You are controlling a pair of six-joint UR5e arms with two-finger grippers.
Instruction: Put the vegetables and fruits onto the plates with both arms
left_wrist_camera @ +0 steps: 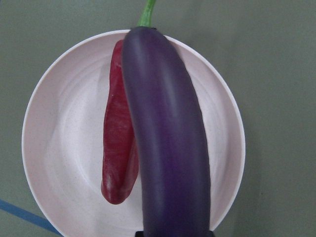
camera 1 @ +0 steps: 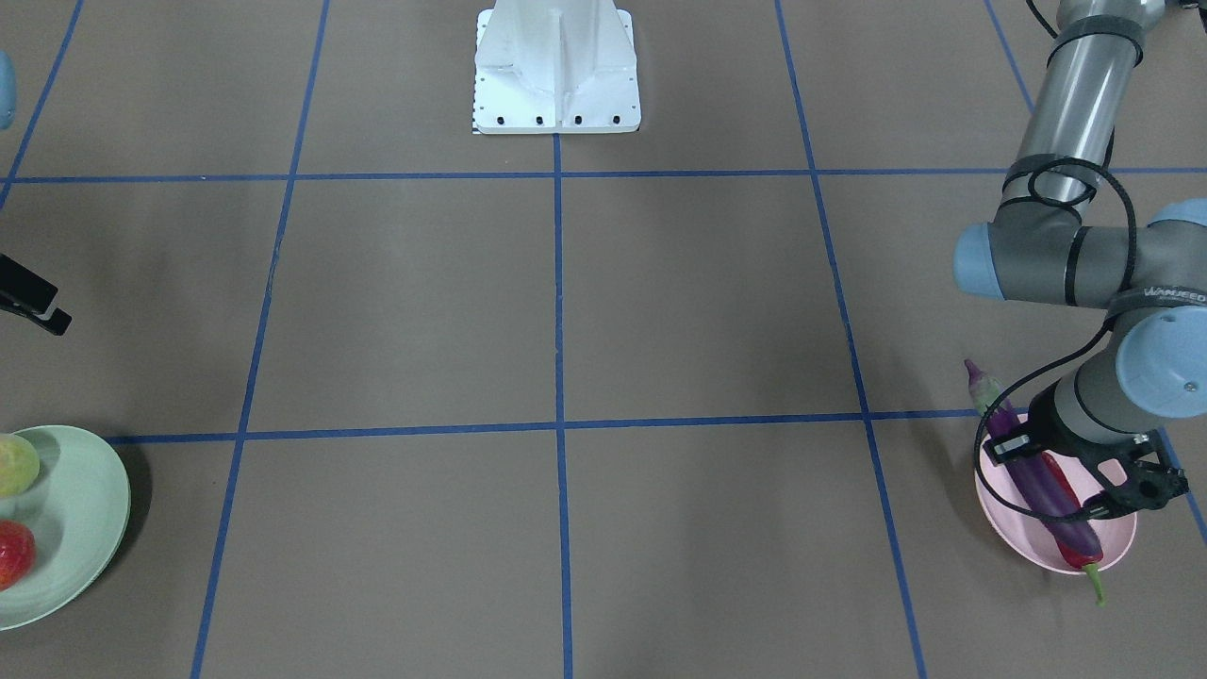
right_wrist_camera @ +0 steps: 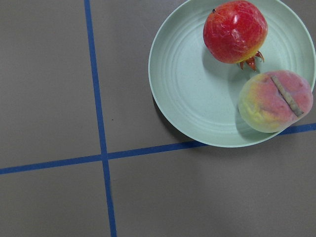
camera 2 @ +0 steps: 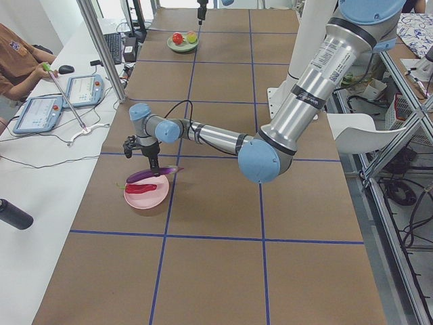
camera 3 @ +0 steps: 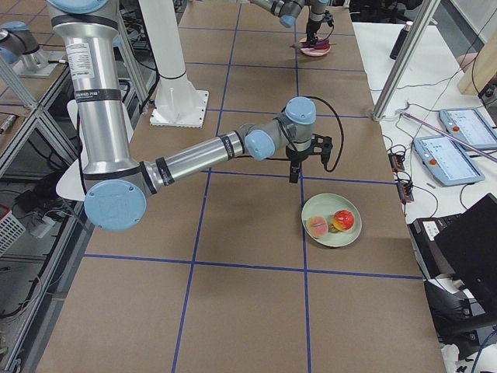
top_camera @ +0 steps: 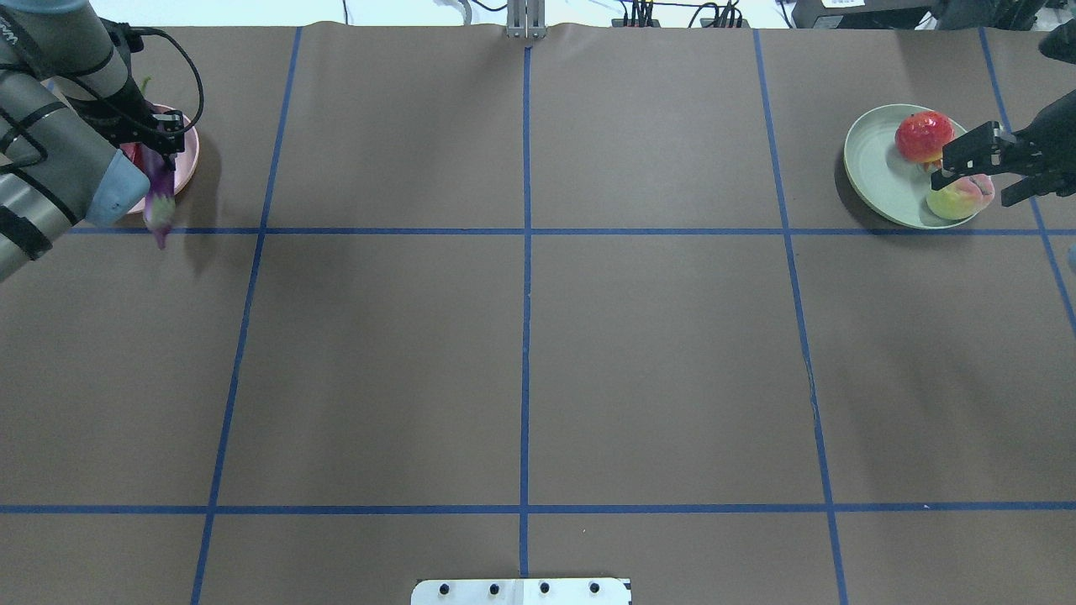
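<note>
The purple eggplant [camera 1: 1042, 481] lies slanted over the pale pink plate [camera 1: 1117, 547], its capped end past the rim. The red chili [left_wrist_camera: 118, 148] lies in the plate beside and partly under it. My left gripper [camera 1: 1033, 470] is letting go of the eggplant near its capped end; the left wrist view shows the eggplant [left_wrist_camera: 168, 148] across the plate [left_wrist_camera: 64, 123]. The peach [top_camera: 958, 200] and the red bumpy fruit [top_camera: 920, 137] sit on the mint green plate [top_camera: 878, 168]. My right gripper [top_camera: 967, 165] is open and empty, raised by the plate's near right side.
The white base block [camera 1: 556, 85] stands at the robot's side of the brown table, which is crossed by blue tape lines [top_camera: 525, 252]. An operators' desk with teach pendants [camera 2: 81, 91] and a metal post [camera 2: 101, 47] run along the far edge.
</note>
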